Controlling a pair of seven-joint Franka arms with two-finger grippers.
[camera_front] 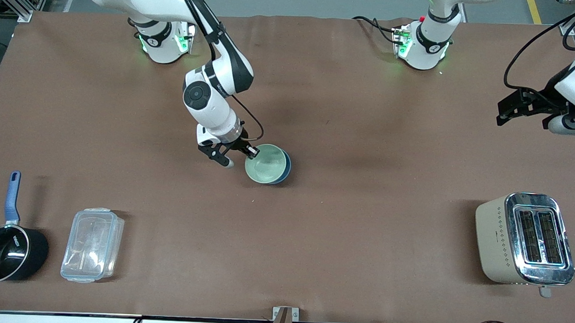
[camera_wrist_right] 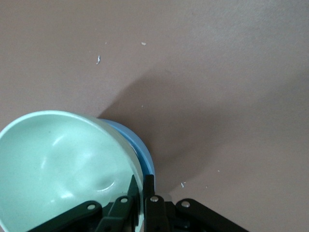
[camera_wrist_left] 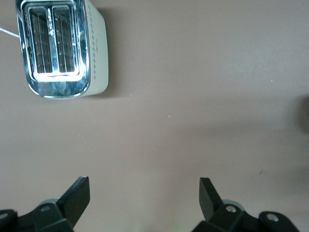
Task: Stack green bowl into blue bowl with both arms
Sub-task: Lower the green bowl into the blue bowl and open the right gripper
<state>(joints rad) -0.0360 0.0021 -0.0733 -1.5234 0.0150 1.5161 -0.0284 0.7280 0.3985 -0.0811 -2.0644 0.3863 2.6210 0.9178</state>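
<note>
The green bowl [camera_front: 266, 163] is held tilted above the blue bowl [camera_front: 285, 167] near the table's middle. My right gripper [camera_wrist_right: 140, 186] pinches the green bowl's rim, one finger [camera_wrist_right: 130, 191] inside and one outside. The clear lidded box [camera_front: 92, 244] and the black saucepan [camera_front: 8, 252] stand at the right arm's end, nearer the front camera. The brown table [camera_front: 355, 135] also carries the toaster [camera_front: 524, 239]. My left gripper [camera_wrist_left: 145, 191] waits over bare table, jaws wide and empty. Only a sliver of the blue bowl shows.
</note>
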